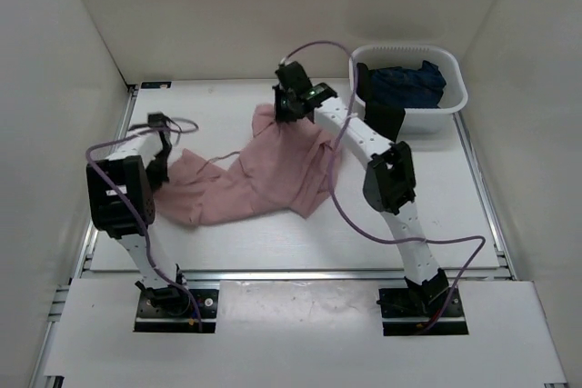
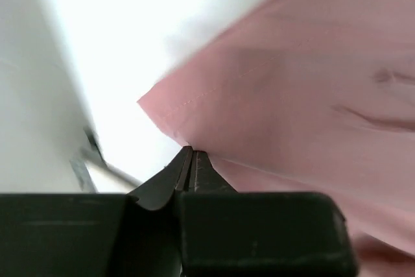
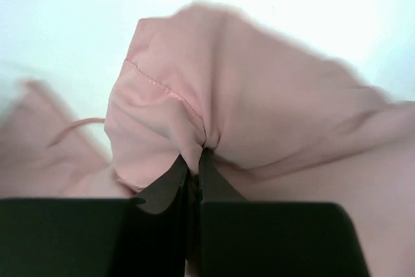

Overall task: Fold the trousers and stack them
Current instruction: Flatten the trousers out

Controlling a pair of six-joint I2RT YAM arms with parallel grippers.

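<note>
While the trousers (image 1: 264,179) sprawl crumpled on the table (image 1: 273,244) left of the white basket (image 1: 455,103), the right gripper (image 3: 194,159) has its jaws pinched tight on a bunched fold at the end nearest that basket, lifting it a touch; the left gripper (image 2: 192,160), at the end farthest from the basket, is clamped too, nipping the stitched hem. Dark blue clothing (image 1: 405,84) sits inside the basket.

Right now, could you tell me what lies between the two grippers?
The trousers span that stretch, pinched by the left gripper and the right gripper; the top view shows this.
</note>
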